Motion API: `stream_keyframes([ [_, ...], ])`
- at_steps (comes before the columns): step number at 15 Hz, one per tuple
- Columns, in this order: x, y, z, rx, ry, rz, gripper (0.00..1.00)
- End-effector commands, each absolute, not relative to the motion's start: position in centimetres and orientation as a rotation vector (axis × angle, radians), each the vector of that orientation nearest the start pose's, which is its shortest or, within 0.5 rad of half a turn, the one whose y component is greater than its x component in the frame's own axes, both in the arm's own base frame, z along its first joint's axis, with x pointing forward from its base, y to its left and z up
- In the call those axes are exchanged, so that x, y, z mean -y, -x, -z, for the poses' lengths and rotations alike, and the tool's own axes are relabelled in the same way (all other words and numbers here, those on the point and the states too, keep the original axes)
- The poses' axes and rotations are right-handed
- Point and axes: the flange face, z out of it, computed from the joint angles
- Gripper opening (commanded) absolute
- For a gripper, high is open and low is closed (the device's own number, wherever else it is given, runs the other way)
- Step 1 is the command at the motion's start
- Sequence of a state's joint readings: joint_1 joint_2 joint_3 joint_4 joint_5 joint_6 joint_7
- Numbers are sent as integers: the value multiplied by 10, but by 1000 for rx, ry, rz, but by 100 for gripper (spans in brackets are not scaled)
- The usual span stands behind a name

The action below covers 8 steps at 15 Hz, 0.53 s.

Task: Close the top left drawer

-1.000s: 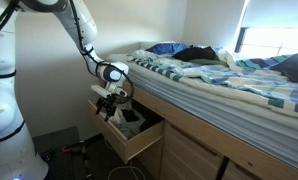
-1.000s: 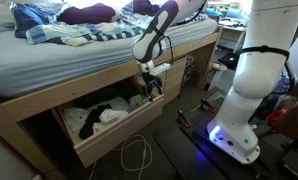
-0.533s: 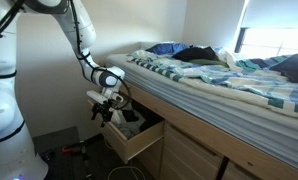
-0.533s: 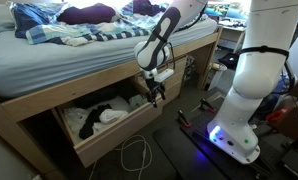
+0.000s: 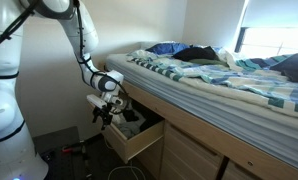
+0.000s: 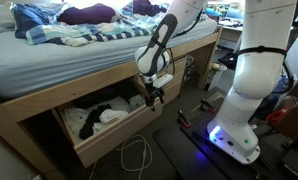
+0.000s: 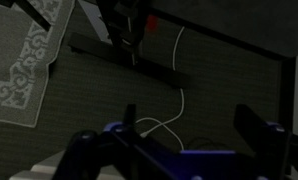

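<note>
The top left drawer (image 5: 135,146) of the light wood bed frame stands pulled out, and it shows in both exterior views (image 6: 117,139). Dark and white clothes (image 6: 94,117) lie inside it. My gripper (image 5: 102,114) hangs beside the drawer's outer front corner, just off the flat front panel (image 6: 154,98). I cannot tell whether it touches the panel. In the wrist view the two dark fingers stand wide apart with nothing between them (image 7: 186,125), and dark floor, a patterned rug and a white cable show below.
The bed (image 5: 219,75) with striped bedding and clothes is above the drawer. A white cable (image 6: 139,160) lies on the floor in front of it, also in the wrist view (image 7: 169,90). The white robot base (image 6: 244,100) and a patterned rug (image 7: 24,60) are nearby.
My gripper has moved down a little, still beside the drawer's corner. The drawer itself has not visibly moved.
</note>
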<state>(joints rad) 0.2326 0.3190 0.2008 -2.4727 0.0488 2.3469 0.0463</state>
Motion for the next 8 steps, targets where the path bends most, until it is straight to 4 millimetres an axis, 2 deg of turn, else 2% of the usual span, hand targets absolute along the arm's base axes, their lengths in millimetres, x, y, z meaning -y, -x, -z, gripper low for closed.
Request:
stream_keyframes([
  [1,-197,-373,-117,457,3064,-636,100],
  [3,-203,-370,-101,427,3083,-618,74],
  [8,-217,-359,-77,371,3122,-601,34],
])
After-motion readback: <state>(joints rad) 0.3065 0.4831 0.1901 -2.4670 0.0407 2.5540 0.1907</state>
